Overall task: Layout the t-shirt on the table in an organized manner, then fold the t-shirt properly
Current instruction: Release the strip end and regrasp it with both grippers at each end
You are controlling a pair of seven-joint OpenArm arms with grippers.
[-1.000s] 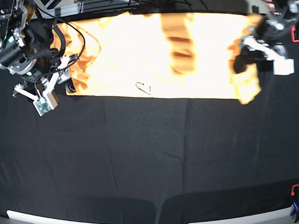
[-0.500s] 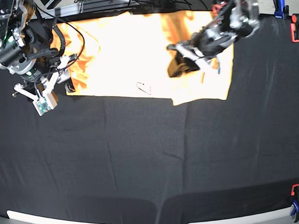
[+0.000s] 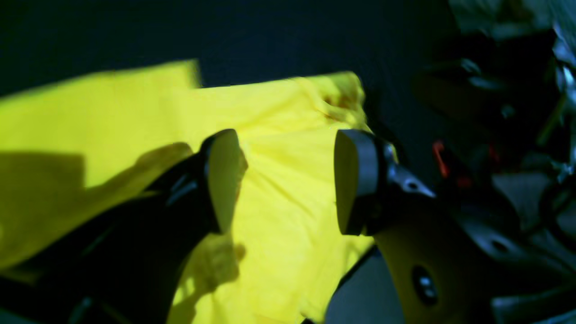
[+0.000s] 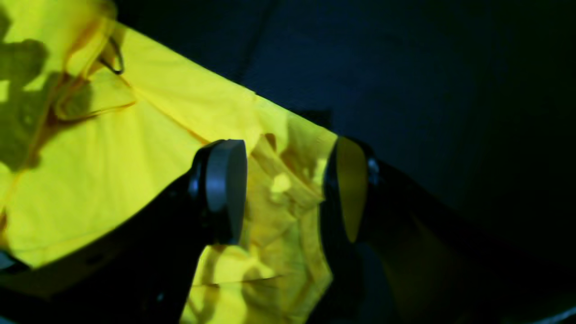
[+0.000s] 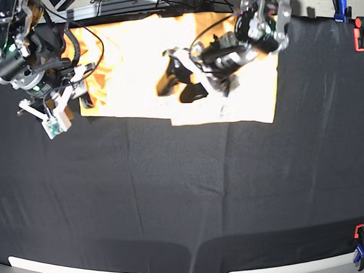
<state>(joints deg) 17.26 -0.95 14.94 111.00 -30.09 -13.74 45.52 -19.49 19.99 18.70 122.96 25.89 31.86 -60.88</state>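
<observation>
The fold is under way: the shirt (image 5: 143,71) lies along the table's (image 5: 184,197) far edge, one end laid over the middle. The left gripper (image 5: 181,85) hangs over that folded flap, jaws spread, nothing between them. The right gripper (image 5: 77,86) hovers above the bunched end beneath it, jaws apart and empty too. Next, probably, that bunched end needs pinching and carrying across. Black cloth lies bare toward the near side; clamps (image 5: 359,233) mark its edges.
</observation>
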